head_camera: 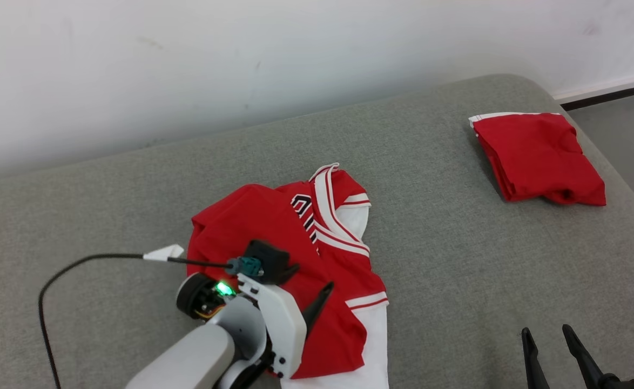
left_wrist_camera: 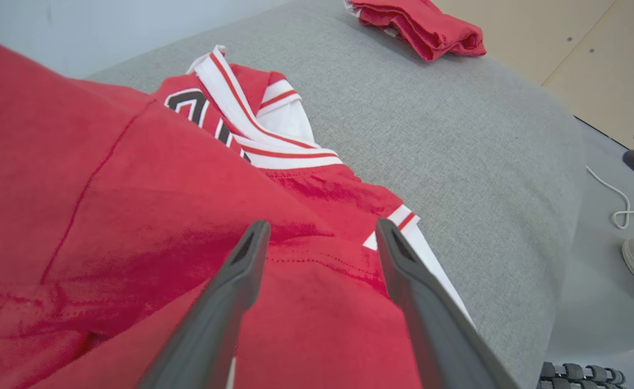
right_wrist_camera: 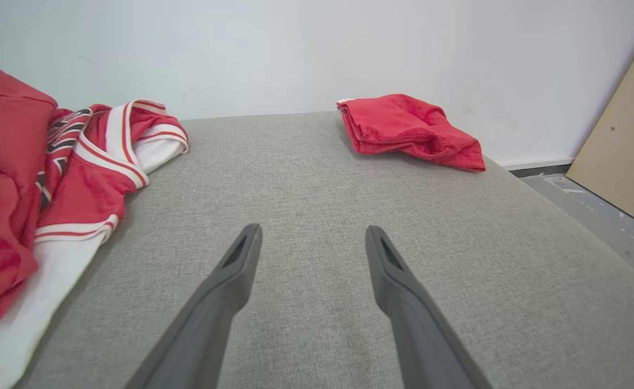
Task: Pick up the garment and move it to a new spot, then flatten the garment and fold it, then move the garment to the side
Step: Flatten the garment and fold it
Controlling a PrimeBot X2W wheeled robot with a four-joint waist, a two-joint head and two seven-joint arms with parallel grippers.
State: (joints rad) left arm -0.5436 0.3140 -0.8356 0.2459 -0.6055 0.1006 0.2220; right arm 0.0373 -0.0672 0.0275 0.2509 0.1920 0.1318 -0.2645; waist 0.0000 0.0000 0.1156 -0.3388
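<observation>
Your left gripper (left_wrist_camera: 321, 227) is spread wide right over the red-and-white jersey (head_camera: 274, 232), gripping nothing. The jersey lies bunched and half doubled over around 7 o'clock on the grey cushion (head_camera: 430, 243). My guess: that spot leaves you bare cushion toward 3 o'clock for flattening it. Your right gripper (head_camera: 546, 329) sits open too at 5 o'clock, parked out of the way. As for holders, it's just the cushion, carrying that jersey plus a folded red garment (head_camera: 538, 156) at 2 o'clock.

Three views, one grey cushion (head_camera: 430, 216).
We look down from the head; our left wrist sits close over the jersey (left_wrist_camera: 133, 216); all views share the folded red cloth (right_wrist_camera: 409, 129).
</observation>
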